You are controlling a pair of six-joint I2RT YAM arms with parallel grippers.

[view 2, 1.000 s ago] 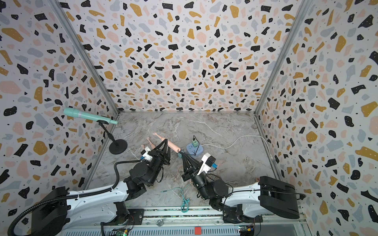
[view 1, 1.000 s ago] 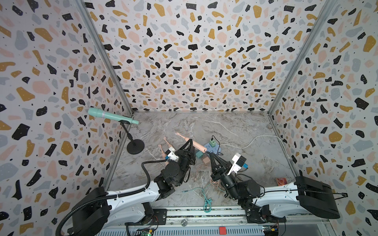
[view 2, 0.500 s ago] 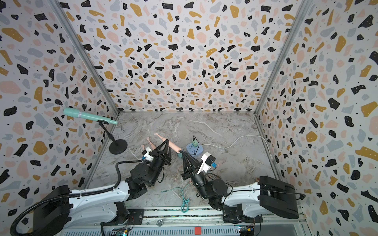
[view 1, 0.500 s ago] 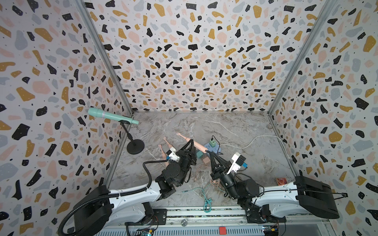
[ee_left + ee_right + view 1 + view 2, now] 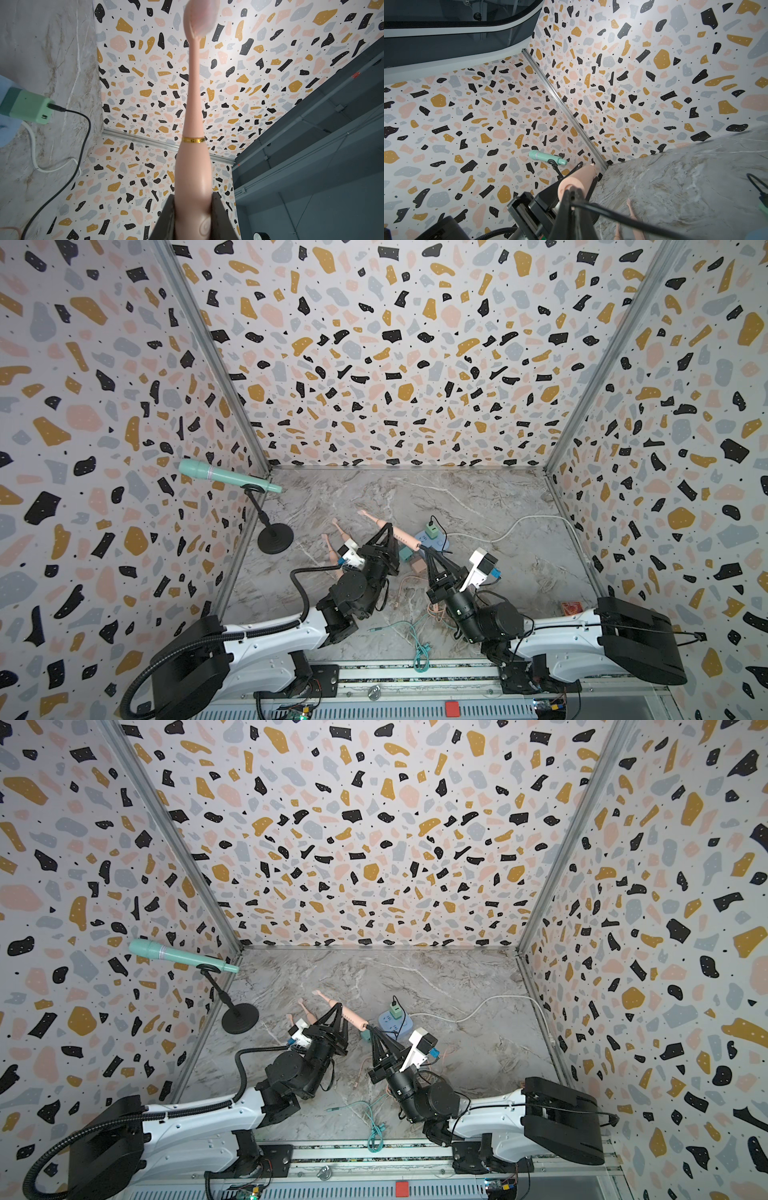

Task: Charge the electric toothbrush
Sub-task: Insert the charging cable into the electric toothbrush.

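Now we clamp our left gripper (image 5: 388, 531) on the slender pink plastic electric toothbrush (image 5: 405, 538), just below the centre of the frame. Our right gripper's (image 5: 427, 551) jaws are together, pinching the thin black charging cable (image 5: 59, 108) at the brush's base.

One toothbrush (image 5: 405, 537), one doll (image 5: 341, 532), one microphone (image 5: 224, 476), one power strip (image 5: 384, 1022).

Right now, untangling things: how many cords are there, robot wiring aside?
4: white cord running off to the right, black cable from the green charger, teal cable at the front edge, peach cable mid-table. Others may be hidden.
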